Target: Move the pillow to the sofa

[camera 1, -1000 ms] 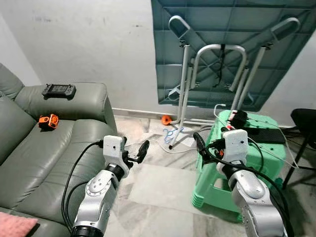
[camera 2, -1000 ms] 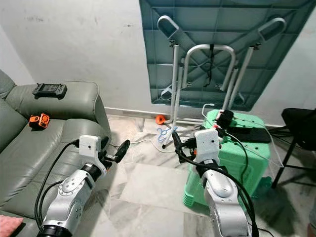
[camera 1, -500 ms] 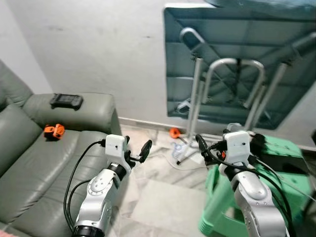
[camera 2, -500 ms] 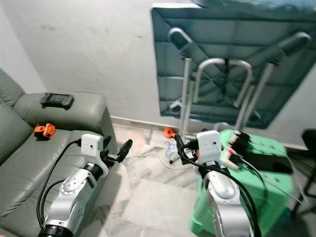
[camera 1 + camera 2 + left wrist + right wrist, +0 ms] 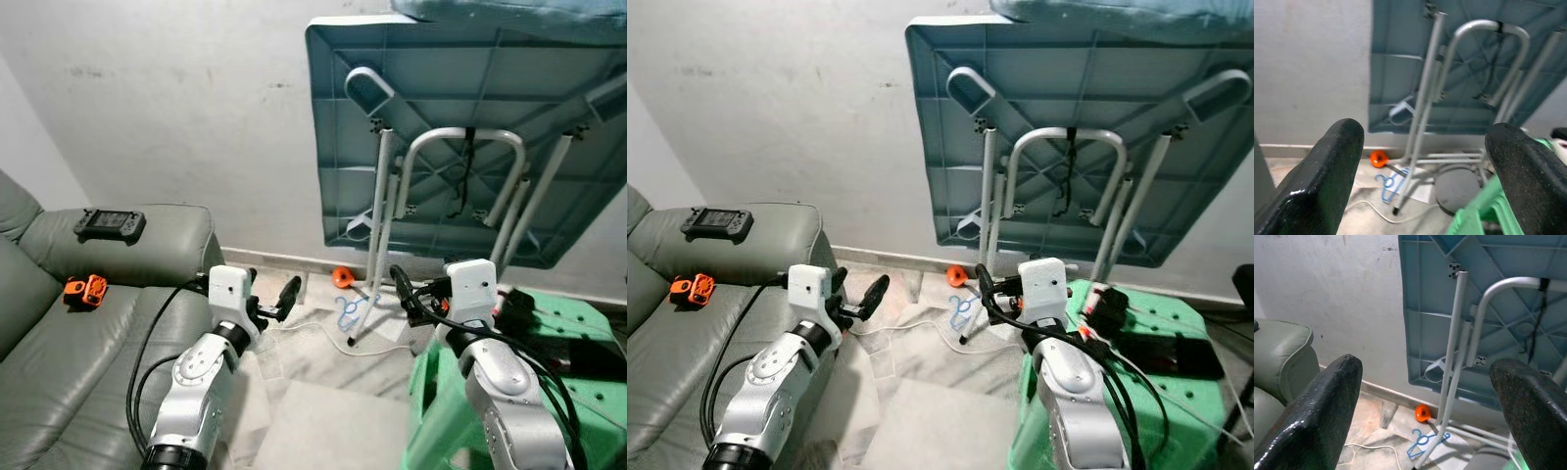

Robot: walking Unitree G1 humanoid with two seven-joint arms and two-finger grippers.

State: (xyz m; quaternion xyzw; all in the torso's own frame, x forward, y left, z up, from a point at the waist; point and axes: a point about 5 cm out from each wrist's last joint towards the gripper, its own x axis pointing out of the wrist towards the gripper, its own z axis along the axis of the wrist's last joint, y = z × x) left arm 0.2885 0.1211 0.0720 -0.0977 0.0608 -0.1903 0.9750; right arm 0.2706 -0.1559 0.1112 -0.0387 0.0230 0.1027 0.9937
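Observation:
The grey-green leather sofa fills the left side, its armrest toward the wall. My left gripper is held out in front of the sofa's end, above the floor, open with nothing between its fingers. My right gripper is raised beside the green stool, also open and empty, one black finger pointing toward the wall.
A black handheld console lies on the armrest and an orange toy on the seat. A folded blue-grey table leans on the wall. A blue hanger, an orange object and a white cable lie on the marble floor.
The camera has tilted up and shifted, so the wall and table fill more of the picture; the pink corner at lower left has left the frame. Both arms keep their pose.

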